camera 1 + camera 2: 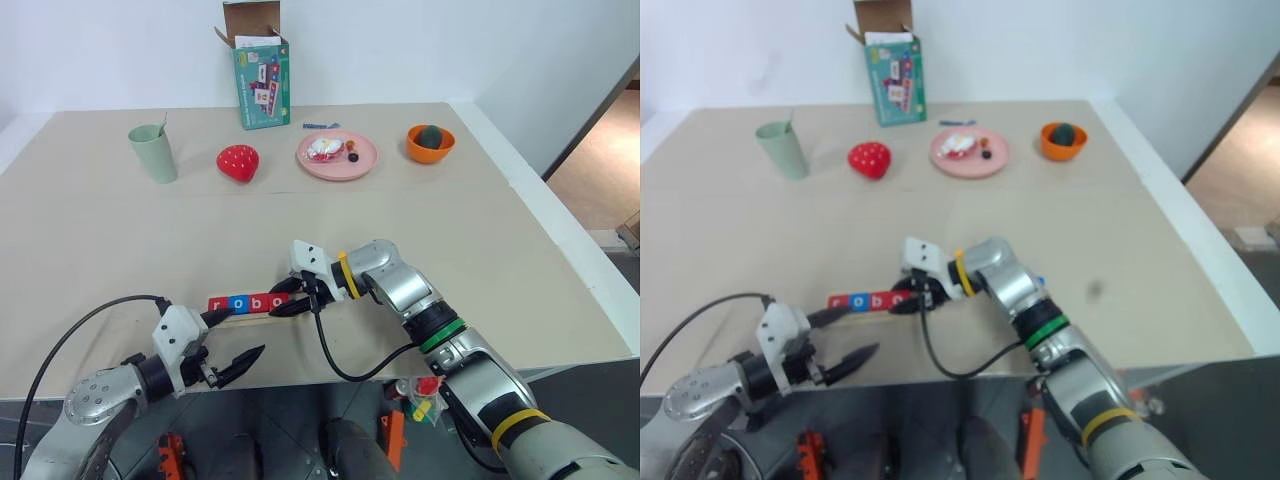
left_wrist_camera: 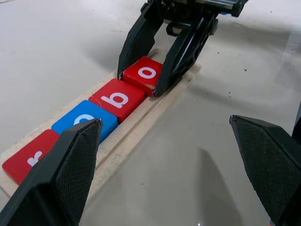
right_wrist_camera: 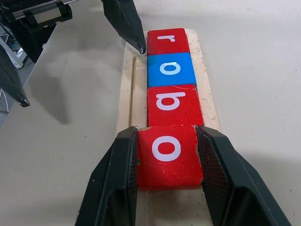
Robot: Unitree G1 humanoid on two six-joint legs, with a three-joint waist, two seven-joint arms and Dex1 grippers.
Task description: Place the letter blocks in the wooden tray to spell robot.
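Note:
The wooden tray point(image 3: 126, 94) lies near the table's front edge. In it sit a red "r" block point(image 3: 168, 40), a blue "o" block point(image 3: 169, 69), a red "b" block point(image 3: 173, 103) and a red "o" block point(image 3: 167, 153), side by side. My right gripper point(image 3: 167, 134) is shut on the red "o" block at the tray's right end, one finger on each side, and the block rests in the groove. Beside the tray's left end my left gripper point(image 1: 240, 335) stands open, holding nothing. One of its fingertips point(image 3: 136, 42) is close to the "r" block.
At the back of the table stand a green cup point(image 1: 153, 152), a red strawberry toy point(image 1: 238, 163), a pink plate point(image 1: 360, 165) with small items, an orange bowl point(image 1: 430, 143) and a teal box point(image 1: 262, 80). The table's front edge runs just on the near side of my left gripper.

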